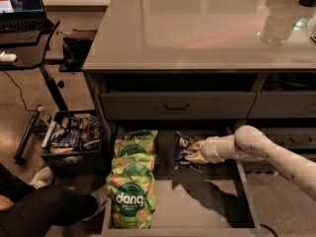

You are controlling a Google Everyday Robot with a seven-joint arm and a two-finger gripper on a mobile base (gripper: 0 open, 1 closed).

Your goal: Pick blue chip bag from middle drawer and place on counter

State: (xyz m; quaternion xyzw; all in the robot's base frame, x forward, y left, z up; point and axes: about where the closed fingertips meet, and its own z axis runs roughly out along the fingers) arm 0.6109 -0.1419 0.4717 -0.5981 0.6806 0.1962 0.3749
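The blue chip bag (183,148) hangs in my gripper above the back of the open middle drawer (197,201), dark navy with white lettering. My gripper (194,151) reaches in from the right and holds the bag's right side, its pale fingers over the bag. The arm (266,152) stretches across the drawer's right wall. The counter (197,28) is the glossy grey-beige slab above the cabinet.
Several green "dang" bags (131,181) lie in a row along the drawer's left side. A black crate of snacks (71,139) stands on the floor at left. A black desk with a laptop (22,14) is at far left. A person's leg (44,211) is at bottom left.
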